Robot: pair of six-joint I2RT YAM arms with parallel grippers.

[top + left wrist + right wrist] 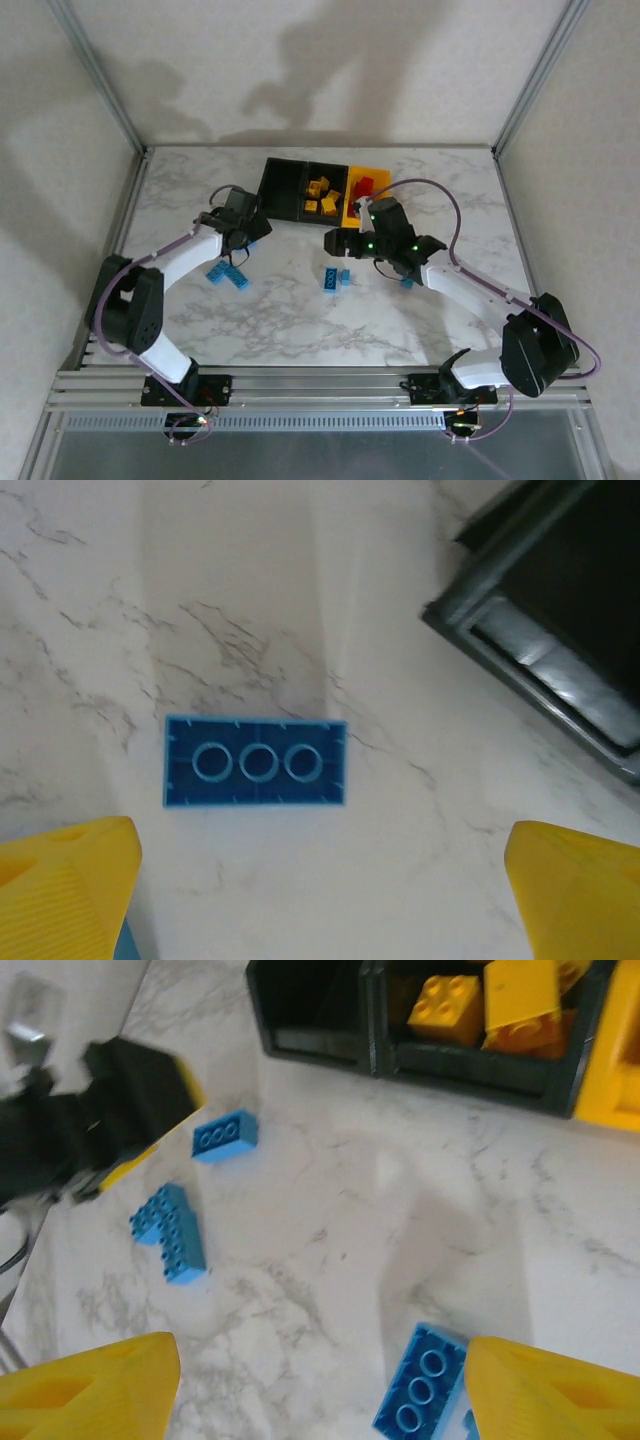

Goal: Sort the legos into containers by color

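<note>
Three containers stand in a row at the back: an empty black bin [283, 187], a black bin [322, 190] with yellow legos [450, 1005], and a yellow bin [365, 190] with red legos. Blue legos lie loose on the table. My left gripper [320, 900] is open above an upside-down blue brick [255, 762], which lies just ahead of its fingertips [65, 890]. My right gripper [320, 1390] is open too, with another upside-down blue brick [420, 1380] beside its right finger [555, 1390]. Nothing is between either pair of fingers.
Further blue bricks lie at the left [225, 272], in the middle [330, 278] and under the right arm [407, 282]. The right wrist view shows a joined L-shaped blue pair [170, 1230] and the left gripper [100, 1110]. A black bin corner [540, 610] sits close to the left gripper.
</note>
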